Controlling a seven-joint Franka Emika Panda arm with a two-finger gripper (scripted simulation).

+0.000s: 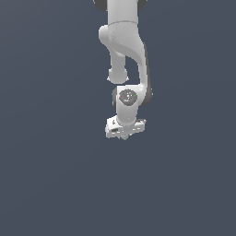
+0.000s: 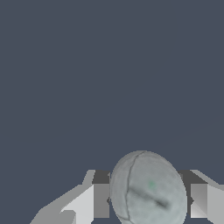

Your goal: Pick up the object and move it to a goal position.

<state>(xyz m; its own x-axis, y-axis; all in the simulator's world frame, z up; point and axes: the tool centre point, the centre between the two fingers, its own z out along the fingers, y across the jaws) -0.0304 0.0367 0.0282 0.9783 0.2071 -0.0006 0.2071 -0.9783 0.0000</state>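
In the wrist view the object [image 2: 148, 190], a pale grey-green ball with faint dark seams, fills the space between my two fingers [image 2: 100, 199]. Both pads press against its sides, so my gripper [image 2: 148, 201] is shut on it. In the exterior view the white arm reaches down from above and the gripper [image 1: 124, 136] hangs in mid-picture, with only a small rounded bit of the object [image 1: 124, 137] peeking out beneath the hand. No goal marker shows in either view.
A plain dark blue-grey surface [image 1: 55, 184] spreads all around the arm in both views. No other objects, containers or edges are visible.
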